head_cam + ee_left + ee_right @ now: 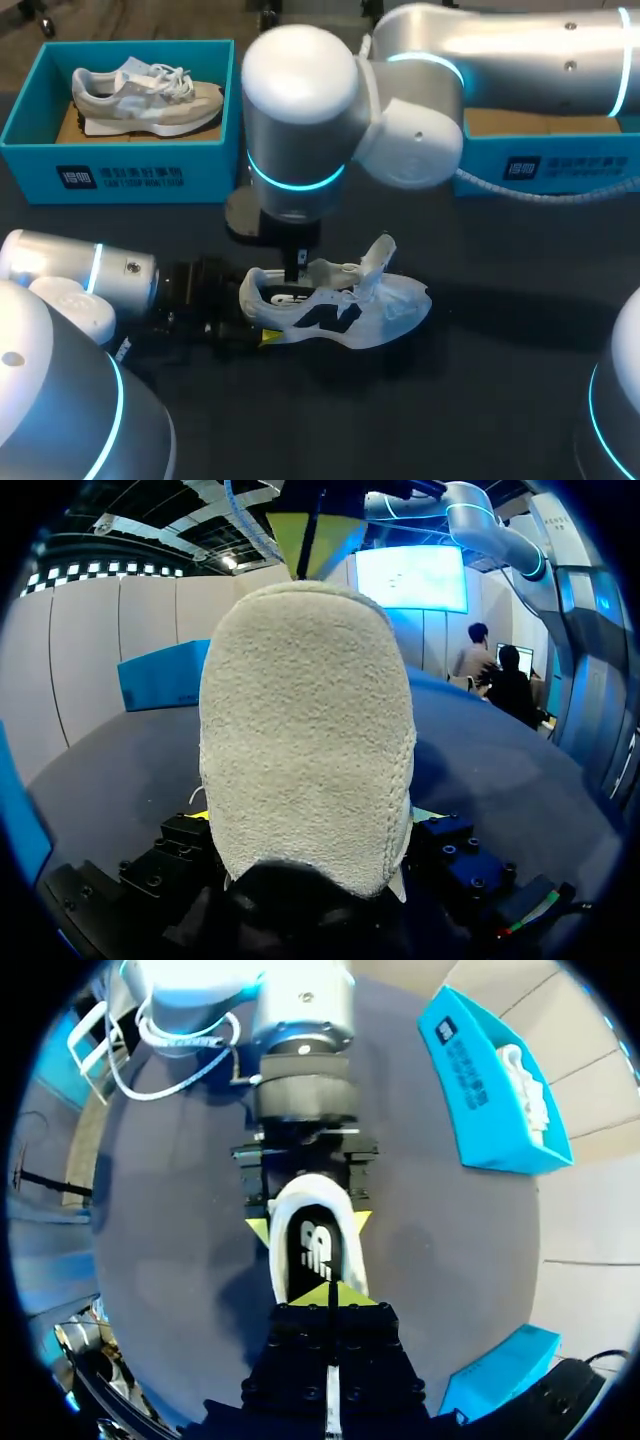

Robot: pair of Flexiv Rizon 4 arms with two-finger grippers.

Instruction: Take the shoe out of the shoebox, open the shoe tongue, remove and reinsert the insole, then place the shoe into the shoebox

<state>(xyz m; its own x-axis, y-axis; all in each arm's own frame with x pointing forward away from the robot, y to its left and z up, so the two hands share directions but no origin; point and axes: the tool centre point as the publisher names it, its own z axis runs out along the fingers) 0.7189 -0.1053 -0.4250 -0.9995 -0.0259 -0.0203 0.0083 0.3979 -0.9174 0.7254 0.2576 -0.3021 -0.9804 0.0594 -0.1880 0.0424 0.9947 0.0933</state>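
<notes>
On the table (500,400), the shoe (340,310) lies toe rightward, heel in left claw (309,1227).

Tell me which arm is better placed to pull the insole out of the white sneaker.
Probably right. Its jaws hang shut directly above the insole inside the white sneaker; the left jaws clamp the heel and steady it.

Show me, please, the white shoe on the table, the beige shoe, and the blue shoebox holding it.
white shoe (345,315), head view, on its side panel.
beige shoe (150,100), head view, on its midfoot side.
blue shoebox (215,170), head view, on its front wall.
</notes>
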